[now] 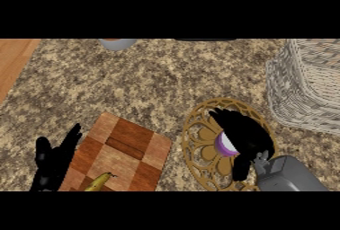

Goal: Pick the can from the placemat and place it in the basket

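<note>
**Can not yet gripped on the placemat, grasp pending**

At the left edge the left hand is seen resting, fingers straight and together, beside a checkered board bearing a banana. On the gold placemat the purple can is beside the extended fingers of the right hand. The grasp step is judged in hand; next, closing the right hand's fingers around the can is called for.
</note>
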Robot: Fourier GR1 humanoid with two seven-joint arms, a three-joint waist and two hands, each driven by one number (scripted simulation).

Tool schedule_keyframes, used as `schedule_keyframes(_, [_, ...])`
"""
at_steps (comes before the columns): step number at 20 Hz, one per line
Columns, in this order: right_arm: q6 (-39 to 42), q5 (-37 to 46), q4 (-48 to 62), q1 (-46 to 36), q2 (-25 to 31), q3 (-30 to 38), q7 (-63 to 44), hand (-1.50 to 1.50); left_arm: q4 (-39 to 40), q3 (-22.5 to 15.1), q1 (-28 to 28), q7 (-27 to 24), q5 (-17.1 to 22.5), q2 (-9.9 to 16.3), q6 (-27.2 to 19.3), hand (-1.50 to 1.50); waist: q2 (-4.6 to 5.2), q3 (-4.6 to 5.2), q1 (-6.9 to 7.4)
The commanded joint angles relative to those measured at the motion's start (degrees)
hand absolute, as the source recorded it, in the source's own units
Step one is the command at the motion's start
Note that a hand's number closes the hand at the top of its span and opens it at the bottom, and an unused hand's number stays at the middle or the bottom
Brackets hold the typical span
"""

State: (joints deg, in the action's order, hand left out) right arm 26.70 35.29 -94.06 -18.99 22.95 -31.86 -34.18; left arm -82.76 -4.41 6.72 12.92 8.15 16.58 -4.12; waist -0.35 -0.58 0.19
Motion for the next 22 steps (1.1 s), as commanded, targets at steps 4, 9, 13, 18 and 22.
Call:
schedule_keyframes(4, [-1.56, 4.04, 7.29, -0.87, -2.59, 0.73, 5.41, 1.5, 4.63, -1.18, 0.51, 0.24, -1.32, -3.85, -0.42, 0.0, 0.47, 0.57, 0.13])
schedule_keyframes(9, [-4.25, 10.93, 3.04, 0.91, -0.33, -3.12, 9.16, 1.5, -0.28, 1.06, 2.84, 3.11, -0.71, -0.75, 0.76, 0.0, 0.29, 0.55, 0.13])
schedule_keyframes(13, [-4.43, 13.9, 2.86, 2.17, -0.92, -3.79, 9.49, 1.5, 1.46, 1.61, 2.76, 1.3, -0.2, -0.74, 3.22, 0.0, 0.28, 0.57, -0.03])
schedule_keyframes(18, [-11.54, 17.32, 9.79, 5.58, -8.79, -0.23, -3.85, 1.5, 3.87, 1.46, -0.56, 2.09, -1.33, -2.74, 0.87, 0.0, 0.45, 0.58, -0.52])
schedule_keyframes(22, [-13.31, 20.5, 9.31, 6.65, -11.91, 0.07, -8.52, 1.5, 2.91, 2.06, 0.66, 1.89, -0.81, -1.43, 3.19, 0.0, 0.36, 0.58, -0.14])
